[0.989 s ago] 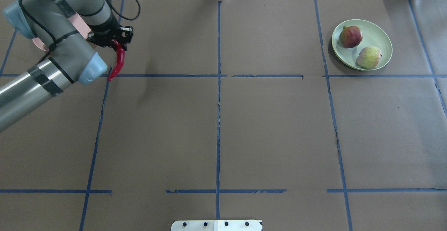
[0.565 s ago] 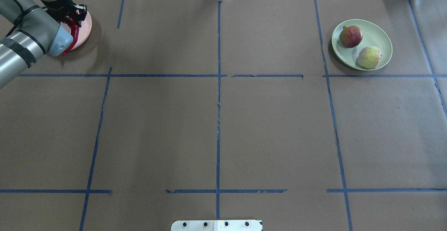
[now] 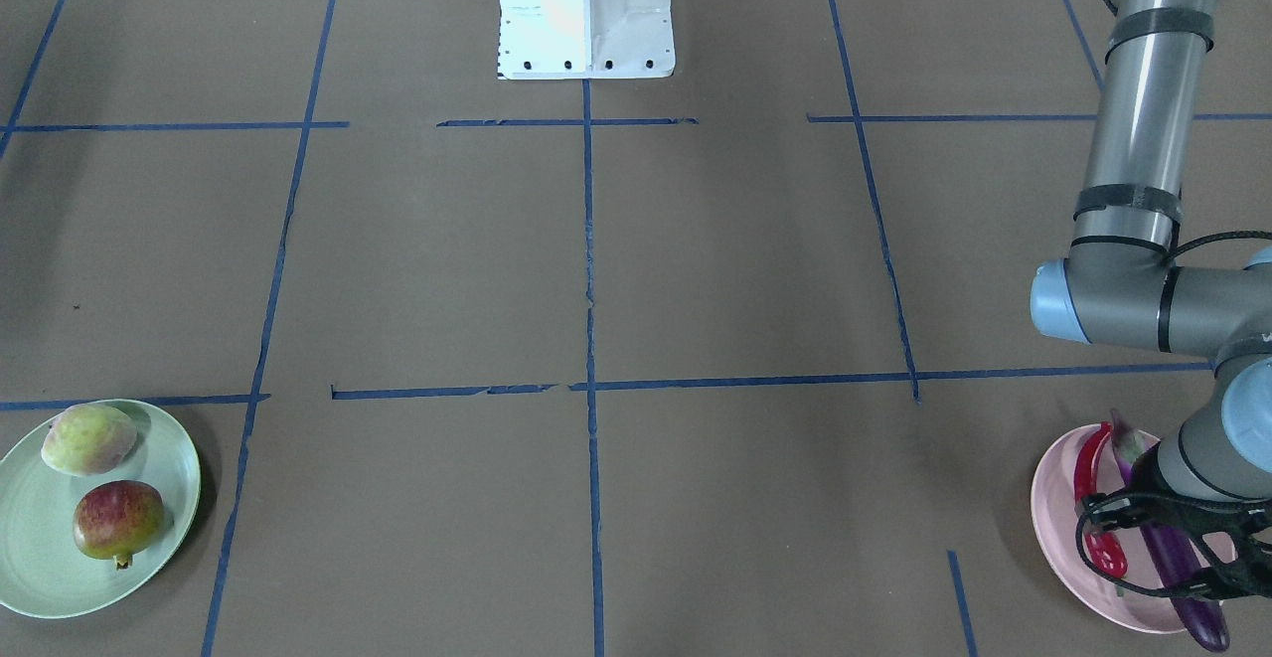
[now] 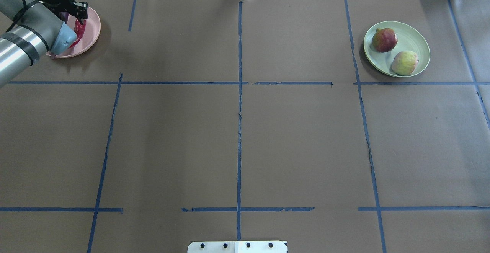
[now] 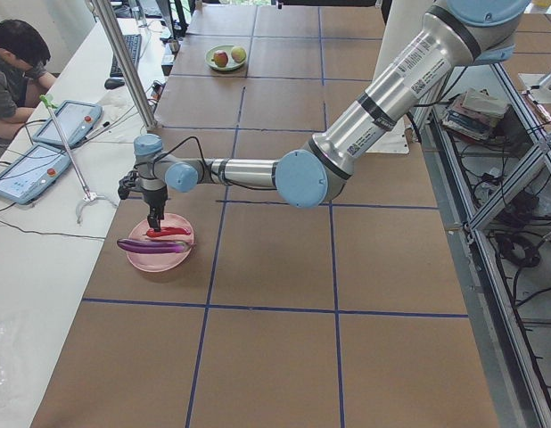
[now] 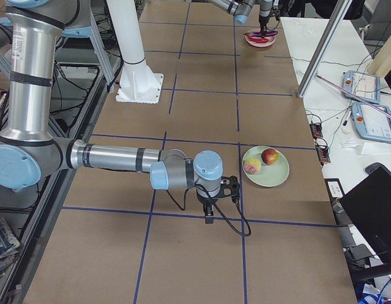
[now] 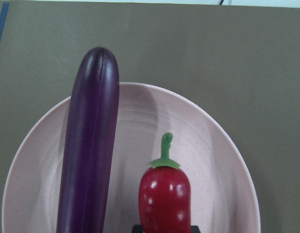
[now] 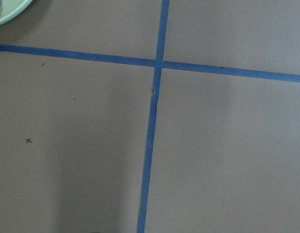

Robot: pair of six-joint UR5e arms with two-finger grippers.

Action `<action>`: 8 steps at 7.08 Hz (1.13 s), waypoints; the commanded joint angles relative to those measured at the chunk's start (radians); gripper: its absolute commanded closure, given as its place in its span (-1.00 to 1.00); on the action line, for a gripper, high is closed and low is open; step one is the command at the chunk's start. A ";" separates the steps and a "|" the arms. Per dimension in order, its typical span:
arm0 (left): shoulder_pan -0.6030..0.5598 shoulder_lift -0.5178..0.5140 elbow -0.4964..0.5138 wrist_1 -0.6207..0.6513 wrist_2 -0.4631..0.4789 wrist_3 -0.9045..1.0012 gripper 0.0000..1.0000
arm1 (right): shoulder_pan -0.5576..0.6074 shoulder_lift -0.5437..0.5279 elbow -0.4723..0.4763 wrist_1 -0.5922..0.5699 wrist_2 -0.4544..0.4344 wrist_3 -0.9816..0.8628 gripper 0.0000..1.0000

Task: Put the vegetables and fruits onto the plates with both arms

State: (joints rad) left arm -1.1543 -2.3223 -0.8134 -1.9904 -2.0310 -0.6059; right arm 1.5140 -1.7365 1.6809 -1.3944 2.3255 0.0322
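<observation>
While the left claw (image 3: 1101,541) is held over the pink plate (image 3: 1049,498), the chili pepper (image 7: 164,199) is seen at it, whether clamped or just released cannot be told, beside the eggplant (image 7: 89,145) laid across that plate. Of the right claw (image 6: 209,213), the state is open. The pale fruit (image 3: 87,438) and the red-blushed fruit (image 3: 117,521) are seen on the green plate (image 3: 40,577), well apart from the pink plate.

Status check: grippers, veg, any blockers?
Left gripper at chili pepper, gripped or released unclear, low over pink plate, beside eggplant. Right gripper near green plate, open. Both fruits on it; nothing blocking.
</observation>
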 commanded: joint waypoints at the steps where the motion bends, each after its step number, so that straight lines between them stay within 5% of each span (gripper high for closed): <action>1: -0.071 0.126 -0.135 0.005 -0.159 0.186 -1.00 | 0.000 0.000 0.000 0.000 0.000 0.000 -1.00; 6: -0.249 0.496 -0.442 0.060 -0.342 0.509 -1.00 | 0.000 0.000 -0.003 -0.001 0.002 0.000 -1.00; 8: -0.246 0.573 -0.589 0.216 -0.341 0.564 -1.00 | 0.000 -0.002 -0.003 -0.001 0.002 0.000 -1.00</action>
State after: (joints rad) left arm -1.3953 -1.8006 -1.3109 -1.8773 -2.3674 -0.0924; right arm 1.5140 -1.7375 1.6785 -1.3959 2.3270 0.0322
